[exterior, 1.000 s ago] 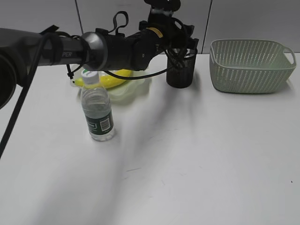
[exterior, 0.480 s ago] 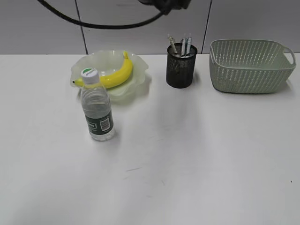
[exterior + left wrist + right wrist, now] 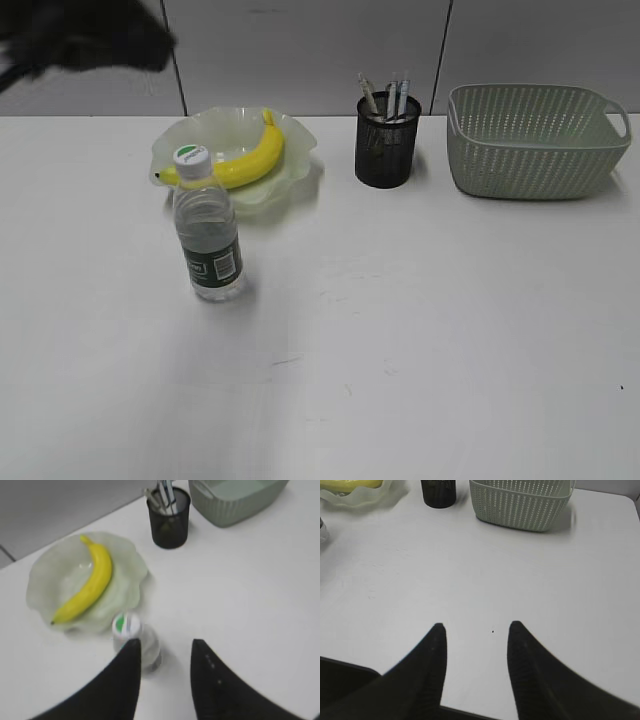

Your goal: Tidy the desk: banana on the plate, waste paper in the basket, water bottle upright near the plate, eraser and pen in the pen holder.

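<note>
- Both grippers, left and right, spread apart, holding nothing.
- Banana lies in plate.
- Bottle upright just in front of plate.
- Pens stand in holder, basket beside it.

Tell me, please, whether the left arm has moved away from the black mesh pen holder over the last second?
Yes. It has pulled back to the upper left corner of the exterior view, well clear of the black mesh pen holder, which now stands unobstructed beside the pale green woven basket.

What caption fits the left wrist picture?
Open jaws above upright water bottle; banana on plate, pens in pen holder.
</note>
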{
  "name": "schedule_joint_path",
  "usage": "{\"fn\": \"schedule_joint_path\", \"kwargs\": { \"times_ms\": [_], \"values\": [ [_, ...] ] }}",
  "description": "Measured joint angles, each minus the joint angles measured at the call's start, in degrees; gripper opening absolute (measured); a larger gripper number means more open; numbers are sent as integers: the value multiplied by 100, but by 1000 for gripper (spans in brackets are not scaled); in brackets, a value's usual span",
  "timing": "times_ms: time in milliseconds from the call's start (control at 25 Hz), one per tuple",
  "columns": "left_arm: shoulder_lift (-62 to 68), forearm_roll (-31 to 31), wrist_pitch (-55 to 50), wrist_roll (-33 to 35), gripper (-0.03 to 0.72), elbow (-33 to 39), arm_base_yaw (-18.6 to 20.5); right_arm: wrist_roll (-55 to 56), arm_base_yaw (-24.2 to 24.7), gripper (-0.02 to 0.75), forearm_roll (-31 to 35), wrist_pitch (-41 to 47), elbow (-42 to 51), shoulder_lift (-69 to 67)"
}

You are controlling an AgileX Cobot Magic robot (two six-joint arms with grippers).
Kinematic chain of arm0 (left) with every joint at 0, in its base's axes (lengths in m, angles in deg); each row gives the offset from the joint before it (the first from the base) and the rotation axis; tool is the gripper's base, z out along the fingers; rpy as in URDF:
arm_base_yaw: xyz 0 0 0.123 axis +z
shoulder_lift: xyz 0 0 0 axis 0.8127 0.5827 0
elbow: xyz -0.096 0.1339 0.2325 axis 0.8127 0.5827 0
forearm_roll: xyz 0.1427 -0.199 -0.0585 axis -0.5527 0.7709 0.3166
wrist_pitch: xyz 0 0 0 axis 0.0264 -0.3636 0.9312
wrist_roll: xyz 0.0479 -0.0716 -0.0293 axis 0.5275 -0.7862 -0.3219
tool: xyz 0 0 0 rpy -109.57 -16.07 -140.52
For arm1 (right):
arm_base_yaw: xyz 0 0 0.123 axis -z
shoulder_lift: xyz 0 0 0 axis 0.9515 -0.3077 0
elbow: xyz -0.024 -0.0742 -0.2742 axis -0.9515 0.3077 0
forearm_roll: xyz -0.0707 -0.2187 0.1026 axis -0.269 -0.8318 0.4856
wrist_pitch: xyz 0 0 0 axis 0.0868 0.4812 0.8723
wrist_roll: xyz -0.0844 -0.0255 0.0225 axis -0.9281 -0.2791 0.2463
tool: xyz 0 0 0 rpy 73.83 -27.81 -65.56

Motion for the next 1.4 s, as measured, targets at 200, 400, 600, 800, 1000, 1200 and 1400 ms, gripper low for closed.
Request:
{"fn": "schedule_joint_path", "kwargs": {
  "times_ms": [200,400,600,800,1000,1200,1400],
  "values": [
    [-2477,-1,-859,-44,374,1484,0,5,0,330,0,0,0,0],
    [-4758,-1,-1499,-76,485,2436,0,5,0,330,6,0,0,0],
    [-6238,-1,-1764,-315,530,3287,0,5,0,330,6,0,0,0],
    [-6590,-184,-2038,-750,499,3610,0,5,0,330,6,0,0,0],
    [-6590,-210,-2037,-825,445,3637,35,5,0,330,6,0,0,0],
    [-6590,-210,-2043,-830,425,3637,35,5,0,330,6,0,0,0],
    [-6621,-205,-2037,-830,423,3637,416,5,107,330,6,0,0,0]
  ]
}}
